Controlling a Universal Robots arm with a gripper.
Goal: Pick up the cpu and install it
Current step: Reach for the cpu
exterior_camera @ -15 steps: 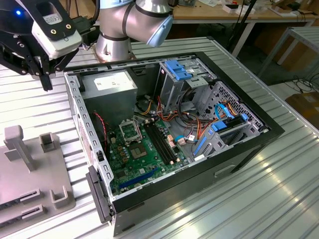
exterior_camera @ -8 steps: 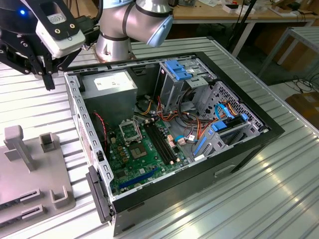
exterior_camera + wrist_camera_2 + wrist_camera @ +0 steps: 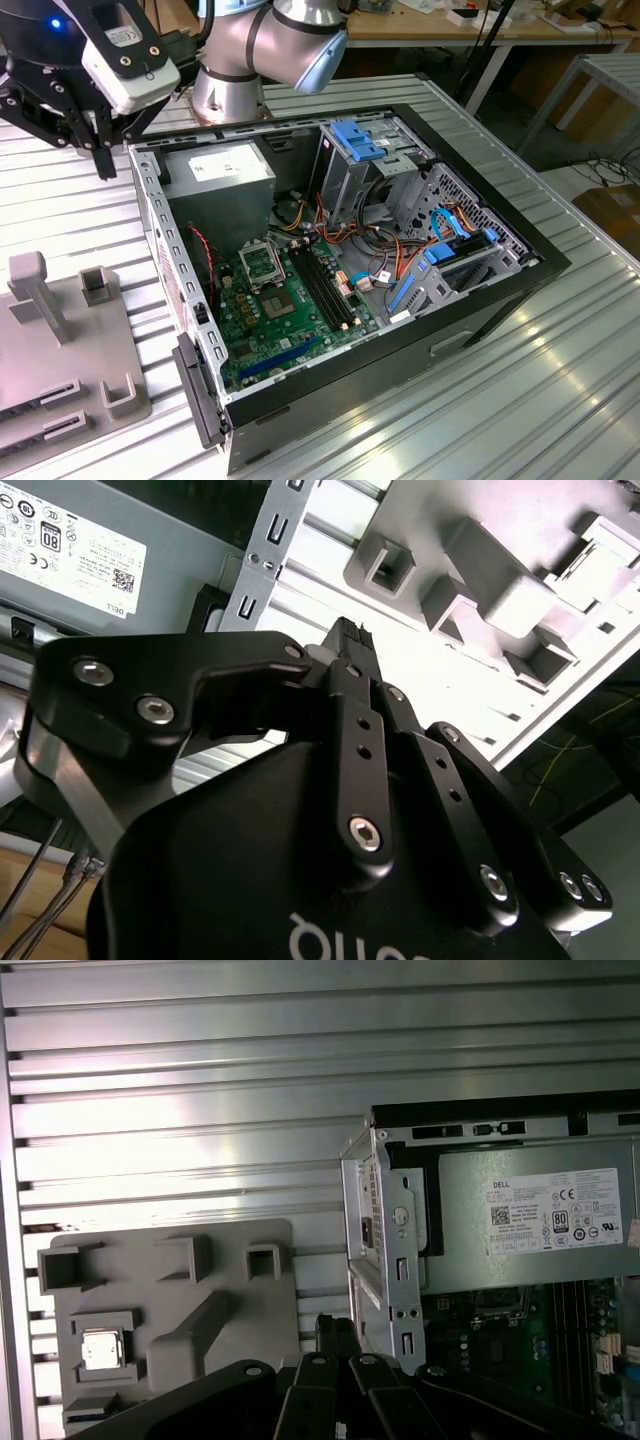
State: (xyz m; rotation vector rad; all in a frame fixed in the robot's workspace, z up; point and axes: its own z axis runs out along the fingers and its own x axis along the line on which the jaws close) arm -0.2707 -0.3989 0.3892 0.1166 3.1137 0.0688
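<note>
The cpu (image 3: 100, 1348), a small silver-grey square, lies flat in a pocket of the grey fixture (image 3: 255, 1305) in the first wrist view. My gripper (image 3: 103, 165) hangs high over the slatted table at the exterior view's left, beside the far corner of the open computer case (image 3: 150, 215). Its black fingers meet at the tips in the second wrist view, so the gripper (image 3: 348, 632) is shut with nothing in it. The gripper (image 3: 335, 1328) is well off from the cpu, between the fixture and the case wall. The silver-framed socket (image 3: 262, 262) sits on the green motherboard.
A grey power supply (image 3: 225, 170) fills the case's far corner. Black memory slots (image 3: 325, 285), orange and blue cables (image 3: 400, 255) and a drive cage (image 3: 365, 150) crowd the case. The fixture (image 3: 60, 330) carries upright posts and holders. The arm's base (image 3: 235, 85) stands behind the case.
</note>
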